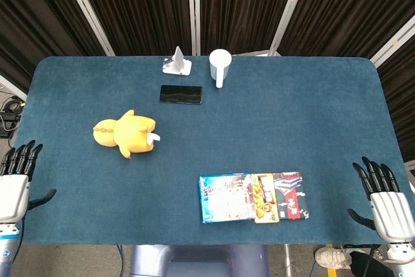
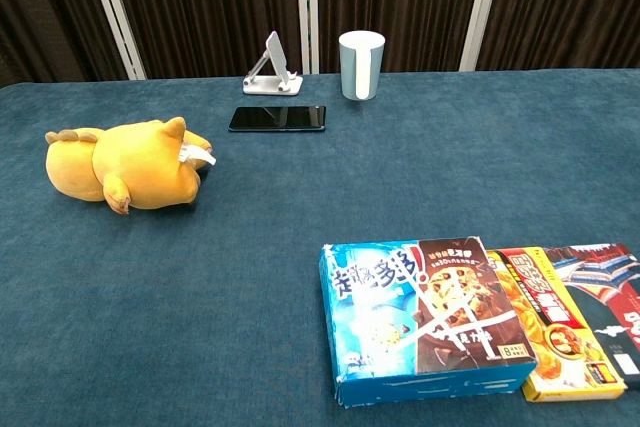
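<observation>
Currently both the left hand (image 1: 14,189) and right hand (image 1: 389,202) rest spread and empty off the blue tabletop's (image 1: 292,115) near corners; the yellow plush toy (image 1: 124,134), left of centre, might roll if nudged sideways.

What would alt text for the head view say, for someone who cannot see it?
A blue felt table seen from above, with the robot's left hand and right hand open at its near corners. On it lie a yellow plush toy, a black phone, a white stand, a white mug and three snack boxes.
</observation>
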{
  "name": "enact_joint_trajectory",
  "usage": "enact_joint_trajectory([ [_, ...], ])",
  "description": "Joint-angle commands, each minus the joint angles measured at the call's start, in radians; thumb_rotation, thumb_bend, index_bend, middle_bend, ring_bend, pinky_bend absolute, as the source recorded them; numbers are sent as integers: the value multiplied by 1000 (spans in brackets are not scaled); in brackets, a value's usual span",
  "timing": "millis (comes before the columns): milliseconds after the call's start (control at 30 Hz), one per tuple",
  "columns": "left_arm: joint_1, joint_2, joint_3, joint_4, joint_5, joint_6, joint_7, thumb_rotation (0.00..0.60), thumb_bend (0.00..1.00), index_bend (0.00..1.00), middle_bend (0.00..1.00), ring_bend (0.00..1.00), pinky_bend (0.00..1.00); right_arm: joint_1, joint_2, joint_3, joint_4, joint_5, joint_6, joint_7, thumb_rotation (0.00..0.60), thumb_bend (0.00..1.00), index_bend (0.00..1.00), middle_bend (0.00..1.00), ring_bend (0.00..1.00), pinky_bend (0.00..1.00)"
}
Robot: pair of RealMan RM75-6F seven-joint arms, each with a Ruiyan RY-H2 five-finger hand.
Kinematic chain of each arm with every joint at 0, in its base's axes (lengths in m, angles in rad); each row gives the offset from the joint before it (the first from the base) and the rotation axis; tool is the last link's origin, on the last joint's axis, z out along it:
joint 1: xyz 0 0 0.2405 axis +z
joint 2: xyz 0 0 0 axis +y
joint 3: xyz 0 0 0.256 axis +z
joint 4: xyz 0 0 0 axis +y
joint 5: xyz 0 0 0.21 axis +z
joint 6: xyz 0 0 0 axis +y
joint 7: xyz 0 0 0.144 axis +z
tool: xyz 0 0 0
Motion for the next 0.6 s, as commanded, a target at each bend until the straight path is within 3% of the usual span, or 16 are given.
enact_joint_trajectory([
  [33, 0, 0, 0, 1, 0, 0, 0, 600, 51, 0, 0, 0, 0, 0, 0, 0, -1, -1, 1, -1, 600, 157, 0, 0, 0, 0],
  [433, -11, -6, 0, 6, 2, -17, 5, 600, 72, 0, 0, 0, 0, 5, -8, -1, -1, 2, -13, -17, 600, 157, 0, 0, 0, 0],
  [533, -18, -4, 1, 9, 5, -27, 6, 600, 258, 0, 0, 0, 0, 5, -8, 1, -2, 5, -13, -18, 600, 157, 0, 0, 0, 0],
  [600, -25, -8, -2, 16, 8, -32, 5, 600, 437, 0, 0, 0, 0, 5, -7, 2, -3, 3, -9, -16, 600, 157, 0, 0, 0, 0],
])
